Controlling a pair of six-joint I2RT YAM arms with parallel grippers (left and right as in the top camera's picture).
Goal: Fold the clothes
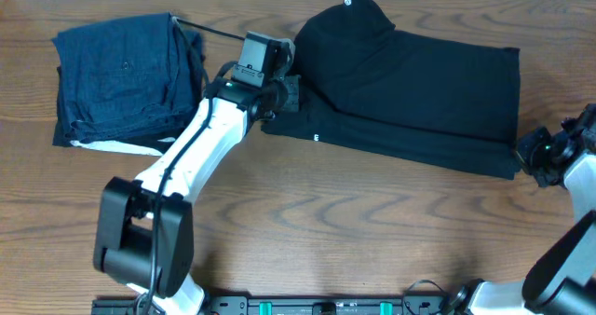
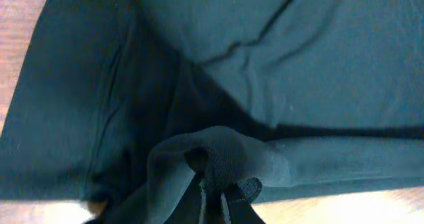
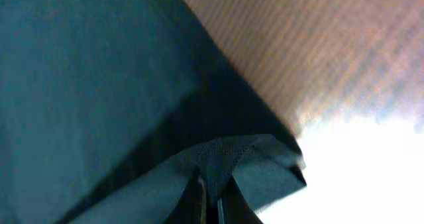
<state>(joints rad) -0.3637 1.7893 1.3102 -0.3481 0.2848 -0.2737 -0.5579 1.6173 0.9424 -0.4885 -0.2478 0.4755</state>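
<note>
1. My left claw (image 2: 215,189) is pinched right down. A bunched ridge of black fabric is caught between its fingers, and in the wrist view the cloth humps up just ahead of the tips.
2. My right claw (image 3: 211,187) is closed just as tight on a folded corner of the same fabric, with bare wood showing just past it.
3. Both have hold of the black T-shirt (image 1: 419,96). It lies on the far right part of the table (image 1: 354,231), close to the far edge. Its long axis runs left to right, and the right end dips slightly toward the near side.
4. The left claw has the shirt's left end, just on the near side of the raised collar lump, where a small white mark (image 1: 351,1) shows. The right claw has the near right corner, at the hem end.
5. The next move turns on the fact that the shirt stretches between the two claws. It lies rightward and away from the left claw, and leftward and away from the right one. Neither arm is nearer, since each holds its own end. I judge the next fold needs both arms moving together.
6. The folded navy garments (image 1: 121,73), with a white layer beneath, sit at the far left corner. They are beside my left arm and apart from the shirt.
</note>
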